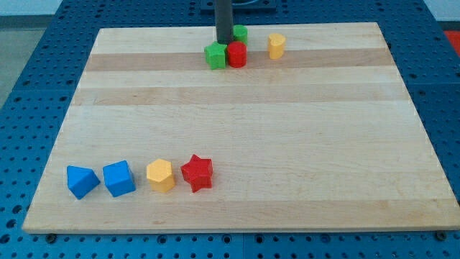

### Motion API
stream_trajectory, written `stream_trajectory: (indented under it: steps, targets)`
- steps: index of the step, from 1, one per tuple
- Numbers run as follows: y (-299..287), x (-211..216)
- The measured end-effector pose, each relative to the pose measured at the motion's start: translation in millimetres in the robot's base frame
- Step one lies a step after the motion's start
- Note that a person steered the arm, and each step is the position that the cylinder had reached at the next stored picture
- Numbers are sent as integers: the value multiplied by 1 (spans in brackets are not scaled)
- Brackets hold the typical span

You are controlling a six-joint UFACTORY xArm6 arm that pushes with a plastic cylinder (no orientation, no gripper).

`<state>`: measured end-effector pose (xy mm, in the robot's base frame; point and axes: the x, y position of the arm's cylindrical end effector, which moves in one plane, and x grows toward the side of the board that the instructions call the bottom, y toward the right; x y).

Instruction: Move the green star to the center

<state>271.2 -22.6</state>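
A green block (215, 55) sits near the view's top centre; its jagged top edge suggests a star. It touches a red rounded block (236, 55) on its right. A second, smaller-looking green block (240, 32) lies just behind them, partly hidden by my rod; I cannot make out its shape. My tip (224, 43) comes down from the view's top. It stands right behind the gap between the front green block and the red block, and just left of the rear green block.
A yellow block (277, 45) stands to the right of the red one. Along the view's bottom left lie a blue wedge-like block (81, 181), a blue cube (118, 178), a yellow hexagon (160, 175) and a red star (197, 173). The wooden board's (287, 144) top edge runs just behind the cluster.
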Motion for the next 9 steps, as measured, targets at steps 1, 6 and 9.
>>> stream_trajectory:
  steps: [1,6,9]
  targets:
    - [4,19]
    - [-53,13]
    - [-57,89]
